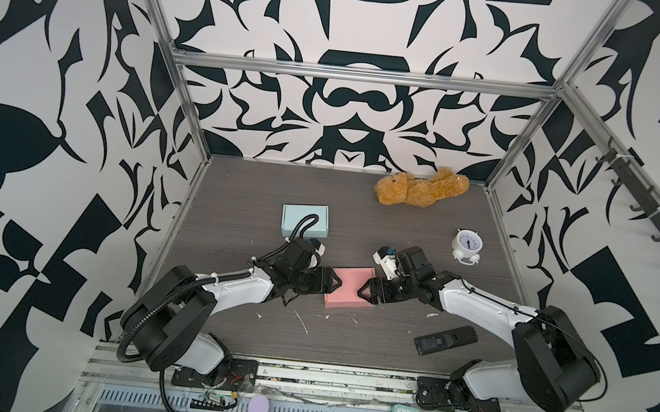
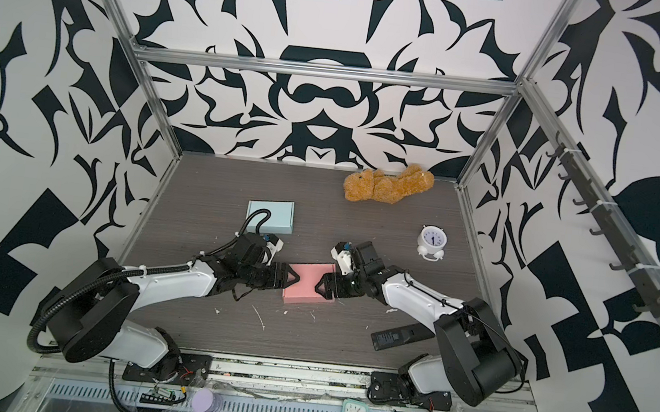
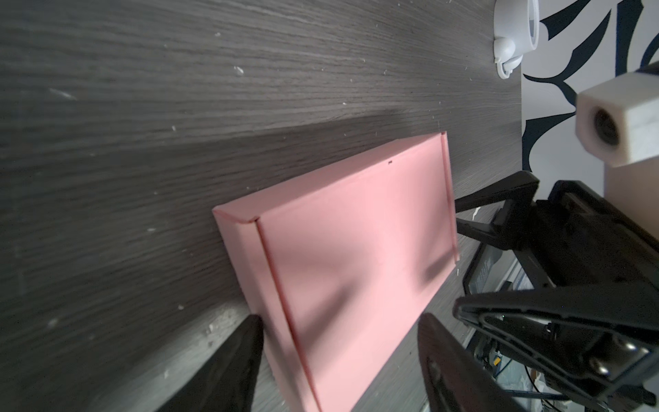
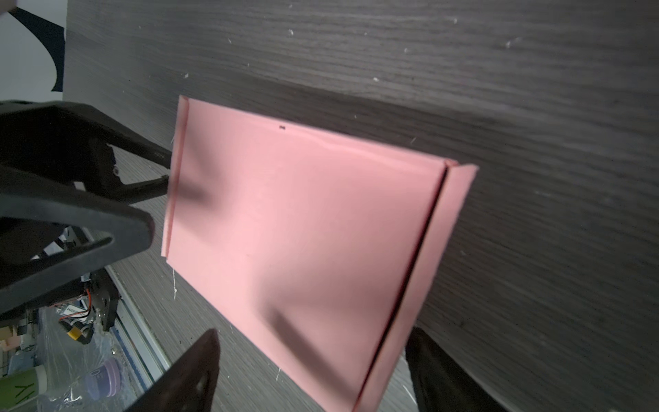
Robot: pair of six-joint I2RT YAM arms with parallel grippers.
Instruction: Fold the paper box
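Two hands work the pink box (image 1: 349, 287), one at each short end. The box lies flat on the bench (image 1: 238, 189), midway between the arms and well apart from everything else in both top views. Left hand (image 1: 336, 281): jaws wide apart, and its wrist view shows the near end of the box between them. No clamp on the card that I can make out. Right hand (image 1: 365, 290): same attitude at the opposite end, jaws spread wide, nothing gripped. Whether any fingertip actually touches the end walls cannot be told; they sit at or just beside them. Box state: walls up, lid (image 4: 303, 214) down and level, so it reads as a closed carton, not a flat sheet. Along each short edge runs a narrow flap (image 4: 458, 246), with a dark seam between it and the lid. I cannot tell whether each flap is fully seated or stands slightly proud. Judgement: folding is all but done. What looks left is to press either seam home if it is loose, check that the end walls hold, and draw both hands clear.
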